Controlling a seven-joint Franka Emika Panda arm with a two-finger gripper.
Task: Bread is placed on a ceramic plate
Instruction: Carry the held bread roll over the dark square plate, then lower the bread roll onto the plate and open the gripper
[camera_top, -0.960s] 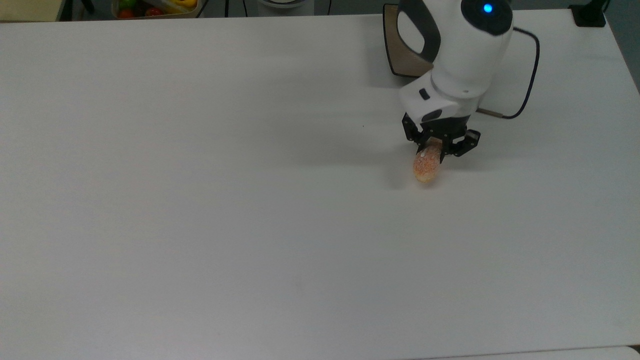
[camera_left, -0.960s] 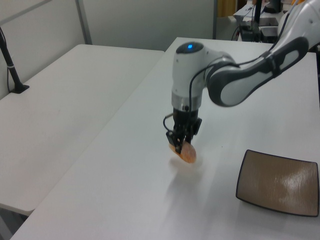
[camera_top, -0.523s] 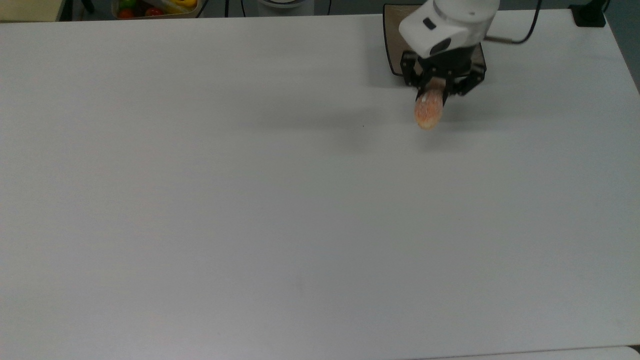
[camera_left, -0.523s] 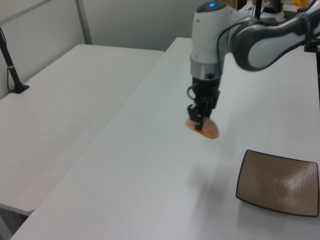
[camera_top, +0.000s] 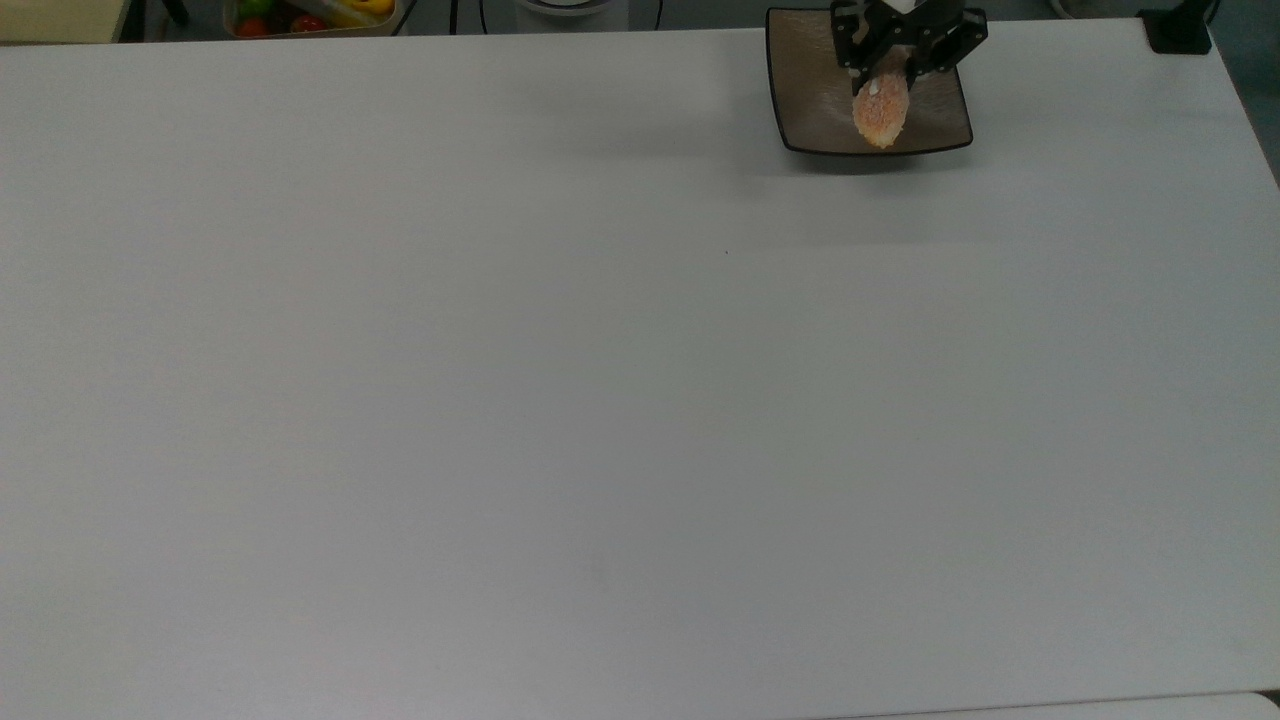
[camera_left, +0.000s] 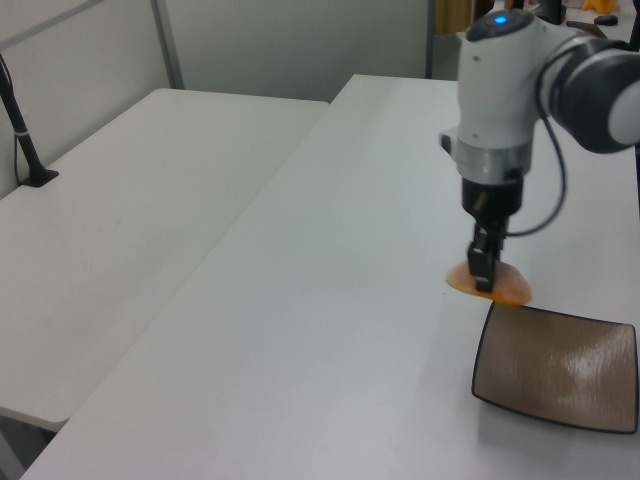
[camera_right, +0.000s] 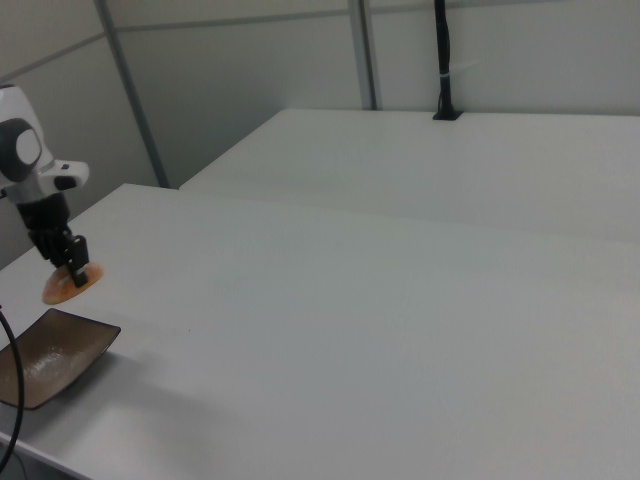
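Counter: white, flat; a bin of coloured items is seen at the top view's far left edge, beyond the counter.

Ceramic plate: square, brown-grey, thin dark rim; set on the counter near the top view's upper right edge. In the left view it lies at the lower right; in the right view it lies at the lower left.

Bread: small oval bun, orange-tan, speckled, a white mark at its upper end. It is held in the air, not resting on anything. In the top view it is seen over the plate's middle. In the left view it hangs just above the plate's far rim; in the right view it is raised clear of the plate.

Hand: black, two-fingered, pointed downward, clamped on the bread around its middle; also recorded in the left view and the right view, below the white arm.
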